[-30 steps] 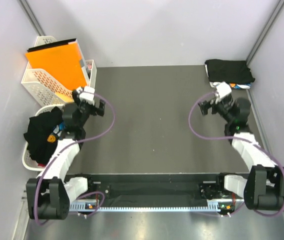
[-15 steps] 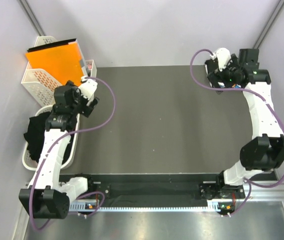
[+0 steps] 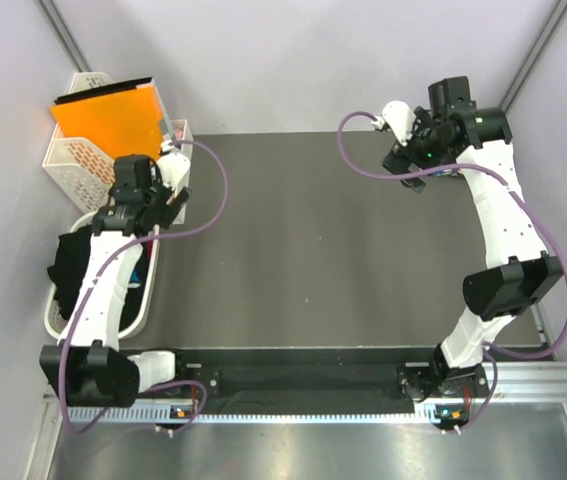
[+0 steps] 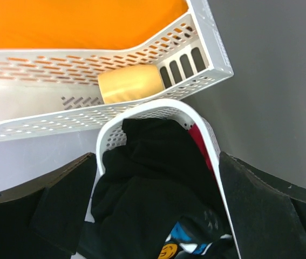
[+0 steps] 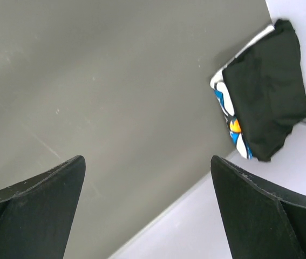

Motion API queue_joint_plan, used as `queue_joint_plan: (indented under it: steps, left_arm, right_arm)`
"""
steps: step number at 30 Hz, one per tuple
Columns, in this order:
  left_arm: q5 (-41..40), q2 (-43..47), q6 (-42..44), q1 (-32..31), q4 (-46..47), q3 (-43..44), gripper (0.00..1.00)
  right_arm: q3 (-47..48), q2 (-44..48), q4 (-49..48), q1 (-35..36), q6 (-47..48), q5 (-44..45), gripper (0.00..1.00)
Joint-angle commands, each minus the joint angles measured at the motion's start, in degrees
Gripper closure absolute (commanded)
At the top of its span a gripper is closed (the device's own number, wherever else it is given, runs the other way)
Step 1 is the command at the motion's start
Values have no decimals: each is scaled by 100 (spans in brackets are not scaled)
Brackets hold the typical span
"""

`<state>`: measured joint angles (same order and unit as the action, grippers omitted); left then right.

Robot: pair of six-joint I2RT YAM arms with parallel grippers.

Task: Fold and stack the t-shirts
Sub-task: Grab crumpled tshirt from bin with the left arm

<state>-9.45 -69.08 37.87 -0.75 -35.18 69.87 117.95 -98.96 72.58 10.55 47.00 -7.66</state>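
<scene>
Crumpled black t-shirts [image 4: 136, 199] heaped in the white basket [image 4: 142, 105], left gripper [image 4: 157, 162] hovers above, jaws wide, empty: best to drop straight and pinch one top layer; right gripper [image 5: 147, 159] wide, empty, near the folded stack [image 5: 266, 91]

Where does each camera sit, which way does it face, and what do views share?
Top external: above and behind the bases, looking down on the table; both arms show.
Left wrist: on the left arm, looking down into the round basket of t-shirts; own fingers at bottom.
Right wrist: on the right arm, looking down at table and folded t-shirt stack; own fingers at bottom.
Shared: top and left wrist both show basket and orange folder.
</scene>
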Motion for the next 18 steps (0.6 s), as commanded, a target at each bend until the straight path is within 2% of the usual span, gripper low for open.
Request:
queue_joint_plan:
  steps: [1, 4, 7, 10, 13, 14, 18]
  left_arm:
    - [-593, -806, -674, 40, 30, 316, 5]
    - [-619, -1081, -860, 190, -252, 326, 8]
    - [-855, -1020, -807, 199, 177, 107, 8]
    - [-1014, -1238, -615, 198, 90, 307, 8]
    - [-1680, -1564, -316, 207, 283, 579, 8]
    - [-2213, -1652, -219, 199, 283, 677, 8]
    - [-2491, -1837, -174, 417, -304, 1248, 9]
  right_arm:
    - [308, 34, 1066, 88, 213, 459, 0]
    - [185, 79, 872, 132, -86, 257, 0]
    - [-87, 175, 767, 149, -130, -357, 0]
    - [-237, 219, 636, 141, -191, -842, 0]
    - [-421, 175, 626, 141, -157, -729, 0]
    - [-500, 201, 565, 141, -122, -685, 0]
    - [-1010, 403, 214, 149, -25, -561, 0]
